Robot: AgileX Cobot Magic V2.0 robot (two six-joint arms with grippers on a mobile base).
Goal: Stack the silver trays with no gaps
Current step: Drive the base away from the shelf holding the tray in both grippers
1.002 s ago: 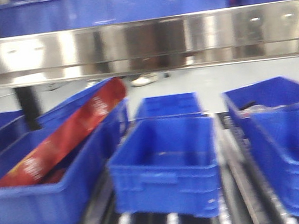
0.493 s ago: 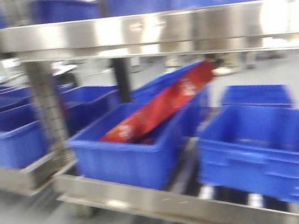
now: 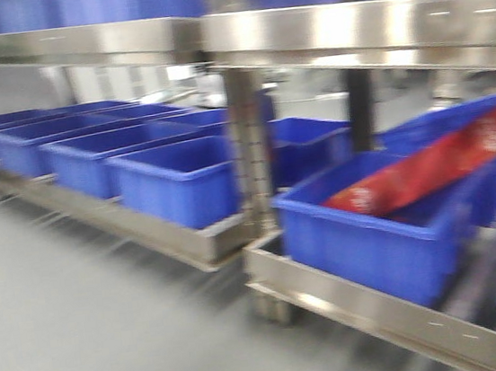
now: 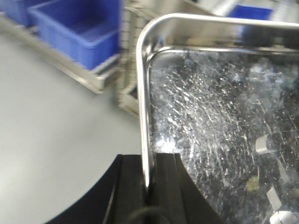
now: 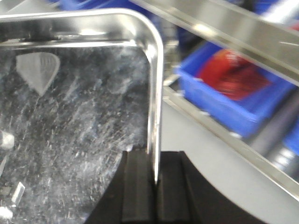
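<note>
In the front view, which is blurred, you face a brushed-steel shelf rack (image 3: 248,149) standing on a grey floor (image 3: 94,331). On its lower shelf, left of its upright post, open blue plastic bins (image 3: 175,181) stand in a row. Right of the post, another blue plastic bin (image 3: 372,234) holds a long red packet (image 3: 427,172) that lies tilted, its far end raised over the bin's rim.

In the left wrist view, your left gripper (image 4: 148,186) has its black jaws nearly together, pinched on the thin left rim of a shiny, scratched stainless-steel silver tray (image 4: 210,116). The tray sits in front of the rack, apart from it, one rounded corner towards the shelves. The rack lies beyond that corner, at the upper left.

In the right wrist view, your right gripper (image 5: 154,186) is closed the same way on the right rim of a silver tray (image 5: 70,116). It is the same tray. The rack runs past on the right, and the bin with the red packet (image 5: 233,79) sits on its lower shelf, well apart from the tray.
</note>
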